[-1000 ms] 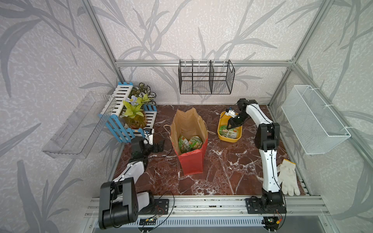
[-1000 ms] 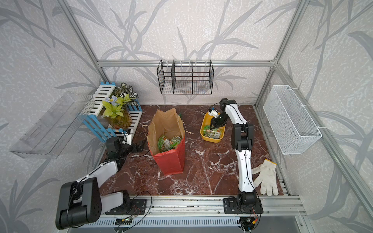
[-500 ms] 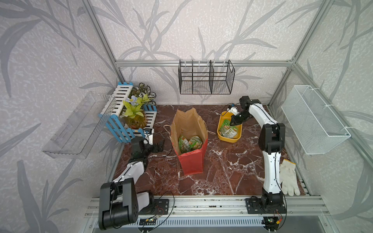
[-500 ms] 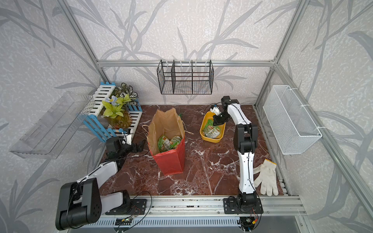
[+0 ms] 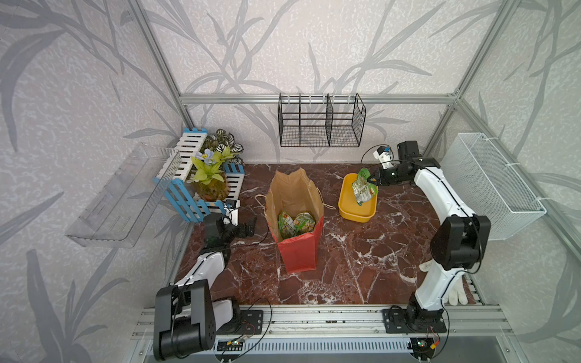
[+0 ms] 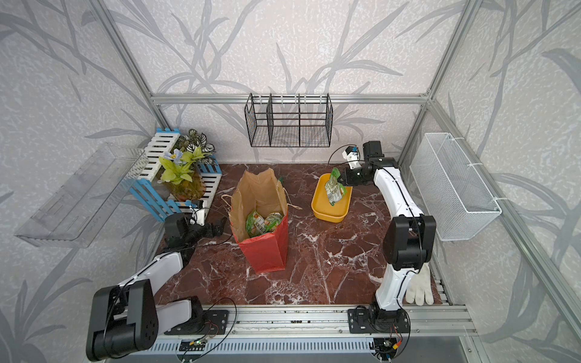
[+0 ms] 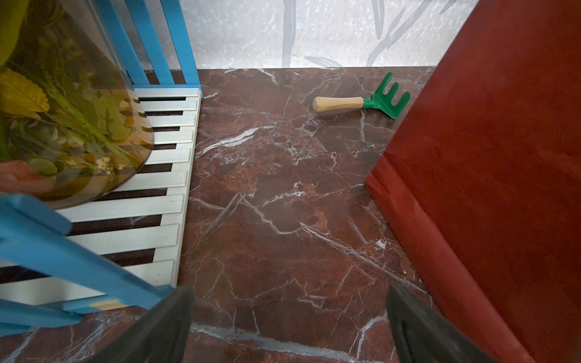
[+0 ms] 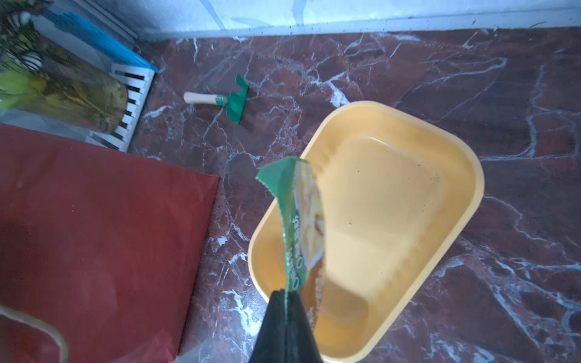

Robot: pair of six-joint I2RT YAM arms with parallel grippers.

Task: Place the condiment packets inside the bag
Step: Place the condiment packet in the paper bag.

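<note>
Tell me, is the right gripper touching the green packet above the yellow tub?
Touching. The right wrist view shows the right gripper pinched shut on the packet at its green edge, above the yellow tub.

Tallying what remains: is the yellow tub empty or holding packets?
Empty. In the right wrist view the yellow tub has a bare floor; the only packet there dangles over it from the shut right gripper.

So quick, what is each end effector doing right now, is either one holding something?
Left end effector: open, holding nothing.
Right end effector: closed on a condiment packet, over the yellow tub.
</note>
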